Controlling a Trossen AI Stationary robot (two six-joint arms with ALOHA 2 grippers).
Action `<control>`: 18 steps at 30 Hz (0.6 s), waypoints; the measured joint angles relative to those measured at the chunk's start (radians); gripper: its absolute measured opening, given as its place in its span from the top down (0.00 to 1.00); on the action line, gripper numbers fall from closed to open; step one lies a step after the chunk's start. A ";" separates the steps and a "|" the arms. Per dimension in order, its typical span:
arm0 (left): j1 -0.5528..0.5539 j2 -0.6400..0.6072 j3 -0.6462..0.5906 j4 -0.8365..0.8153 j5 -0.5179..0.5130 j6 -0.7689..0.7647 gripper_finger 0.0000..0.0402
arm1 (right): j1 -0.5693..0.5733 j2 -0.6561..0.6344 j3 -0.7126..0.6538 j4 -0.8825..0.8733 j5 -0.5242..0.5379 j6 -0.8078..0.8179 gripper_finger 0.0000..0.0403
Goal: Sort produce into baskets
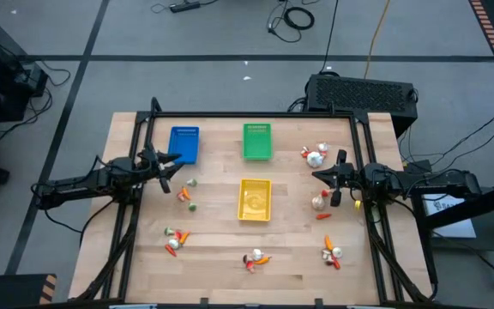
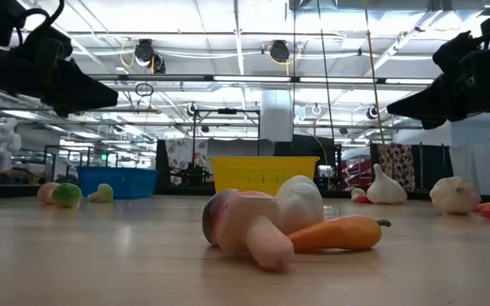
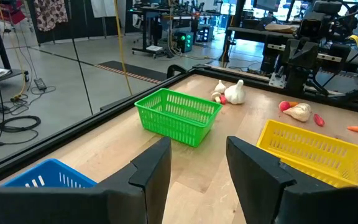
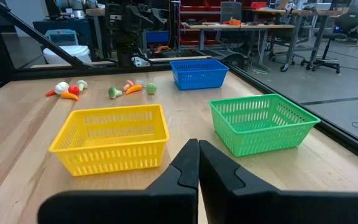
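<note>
I see the wooden table [image 1: 221,257] carrying a blue basket [image 1: 184,143] and green basket [image 1: 257,141] near its far edge, a yellow basket [image 1: 255,199] at centre, and toy vegetables [image 1: 256,258] scattered toward both sides and the near edge.

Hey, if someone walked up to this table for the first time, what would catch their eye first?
Three bright plastic baskets stand out: the blue basket at the far left, the green basket far centre, and the yellow basket mid-table, all looking empty. Tiny toy vegetables lie in scattered clusters around them. The left gripper hangs open beside the blue basket; the right gripper is shut.
</note>
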 joint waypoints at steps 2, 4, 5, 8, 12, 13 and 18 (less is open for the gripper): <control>0.000 0.000 0.000 0.000 0.000 0.000 0.60 | 0.000 0.000 0.000 0.000 0.000 0.000 1.00; 0.000 0.000 0.000 0.000 0.000 0.000 0.60 | 0.000 0.000 0.000 0.000 0.000 0.000 1.00; 0.000 0.000 0.000 0.000 0.000 0.000 0.60 | 0.000 0.000 0.000 0.000 0.000 0.000 1.00; 0.000 0.000 0.000 0.000 0.000 0.000 0.60 | 0.000 0.000 0.000 0.002 0.000 0.004 1.00; 0.000 0.000 -0.001 0.009 0.000 -0.001 0.60 | 0.000 0.000 0.000 0.056 0.000 0.054 1.00; 0.000 0.000 -0.002 0.020 0.000 -0.007 0.60 | 0.000 0.000 0.000 0.078 0.000 0.078 1.00; 0.000 0.000 -0.006 0.047 0.034 -0.193 0.60 | 0.000 0.000 0.000 0.229 0.000 0.120 1.00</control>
